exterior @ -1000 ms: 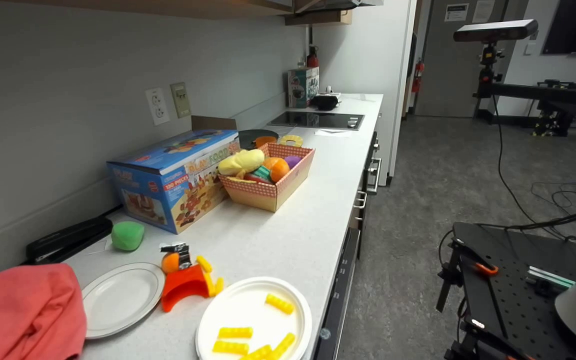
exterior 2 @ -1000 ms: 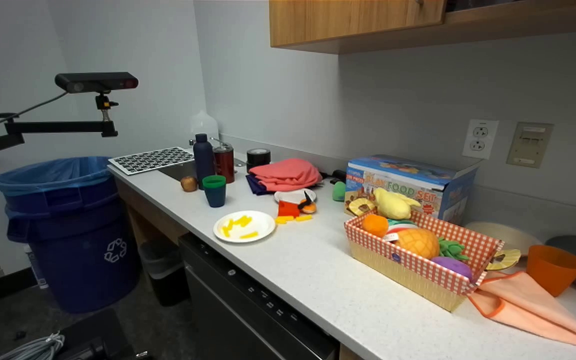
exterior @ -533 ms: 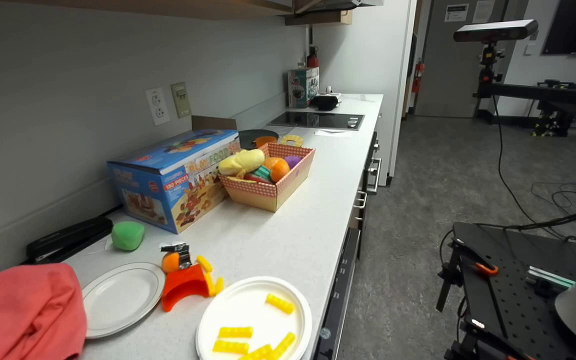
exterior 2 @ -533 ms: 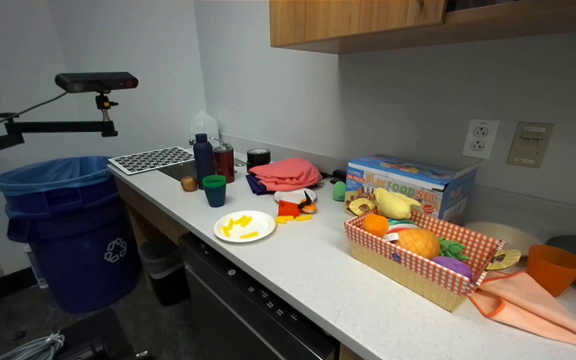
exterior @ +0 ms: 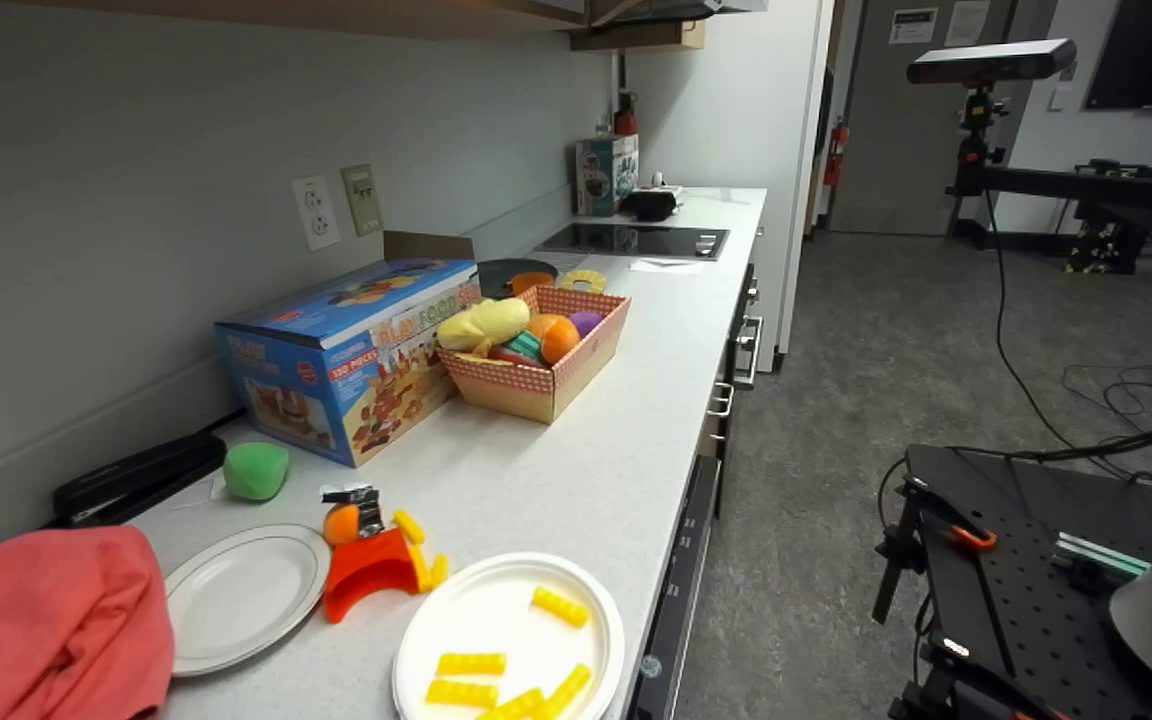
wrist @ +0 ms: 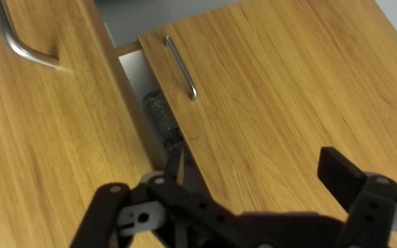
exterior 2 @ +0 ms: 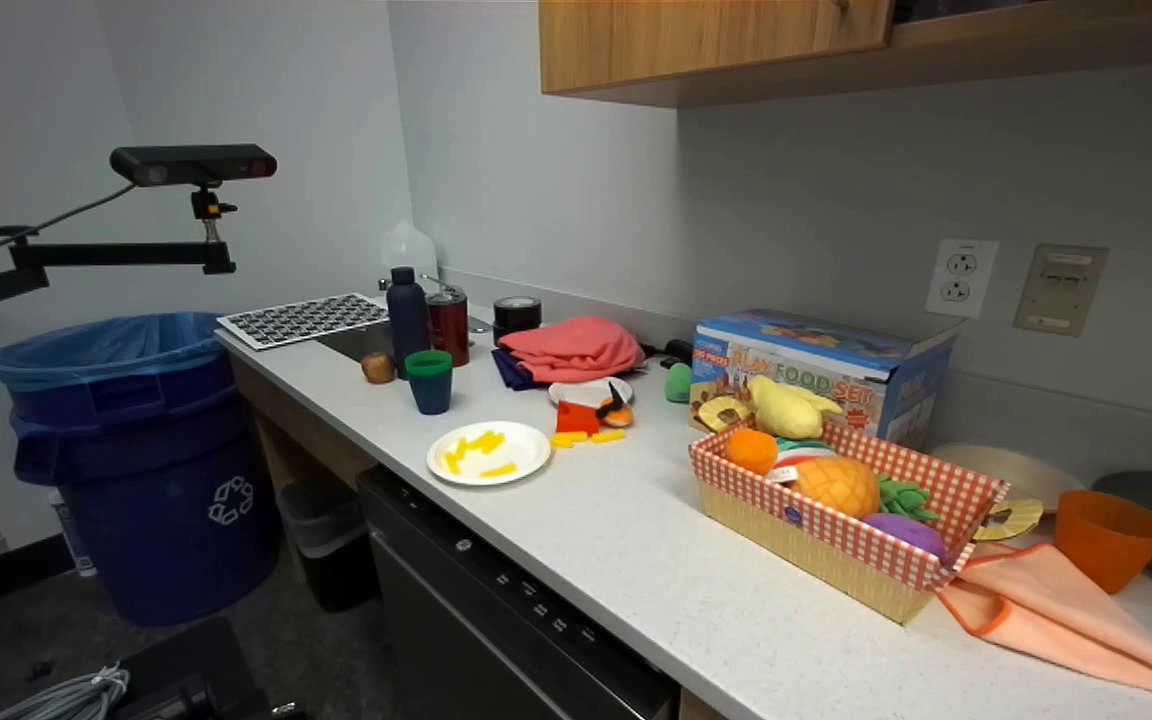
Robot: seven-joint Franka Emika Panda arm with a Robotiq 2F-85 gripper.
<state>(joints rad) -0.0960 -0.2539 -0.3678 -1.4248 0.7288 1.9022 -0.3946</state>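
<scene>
Opening only partly done

The jaws are being held wide apart, nothing being seen gripped. At the wrist view's left, a golden-brown wooden door [wrist: 60, 131] is being judged ajar, not fully open. Between it and a second, flat golden-brown door [wrist: 271, 113], a dark textured item [wrist: 159, 109] is being partly exposed.

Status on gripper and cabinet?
Gripper open, apparently holding nothing. Cabinet doors parted. One finger overlaps the opening in wrist view; contact unclear, possible snag.
</scene>
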